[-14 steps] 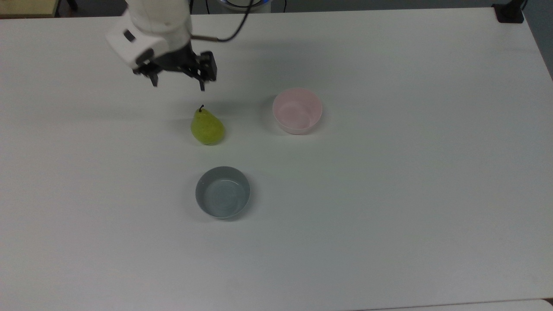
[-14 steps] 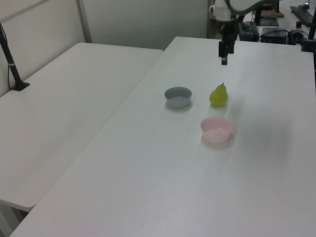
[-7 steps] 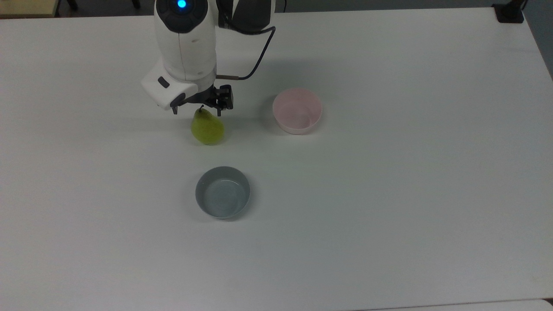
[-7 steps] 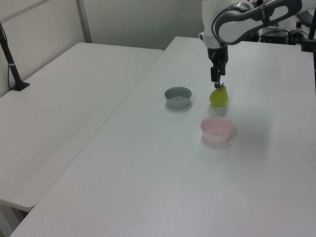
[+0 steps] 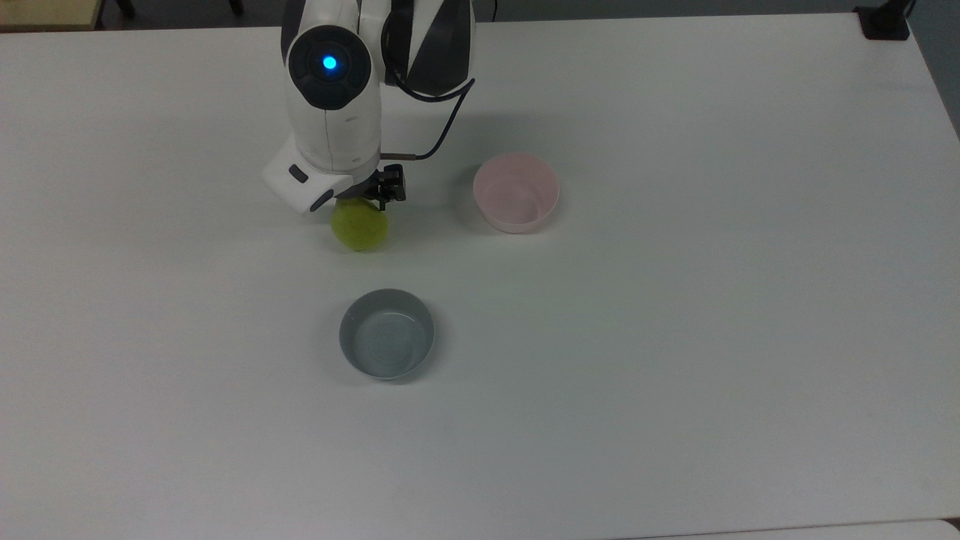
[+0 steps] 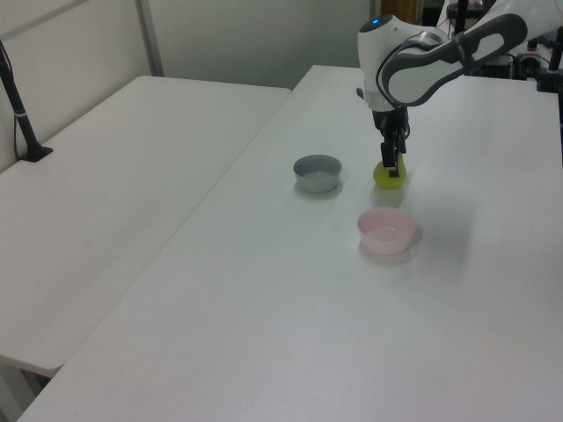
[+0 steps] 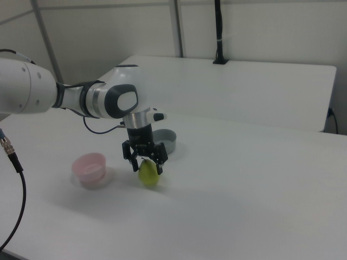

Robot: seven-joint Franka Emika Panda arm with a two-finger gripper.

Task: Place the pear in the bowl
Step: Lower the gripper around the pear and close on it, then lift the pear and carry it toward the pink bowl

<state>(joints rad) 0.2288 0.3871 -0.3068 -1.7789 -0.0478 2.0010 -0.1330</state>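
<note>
The bench [image 5: 675, 337] is a flat, matte white surface. The pear [image 5: 361, 226] is yellow-green, with a rounded, smooth lower body; its narrower top is covered by the arm in the top view. It stands on the bench, at the top view's left of the bowl [image 5: 516, 193] and well apart from it. The bowl is small, round and pale pink, with plain smooth walls and an open, empty interior. A grey-blue bowl [image 5: 387, 334] of similar size, also round and smooth-walled, sits below the pear in the top view, apart from it.

The arm [image 7: 103, 100] has glossy white, rounded housings with a lit blue indicator on one joint. The claw [image 7: 145, 164] is black and points down over the pear. In the right view, its two fingers [image 7: 160, 164] stand apart, one on each side of the pear's upper part, straddling it. Whether the finger pads touch the pear's skin cannot be determined. The pear's base rests on the bench.
</note>
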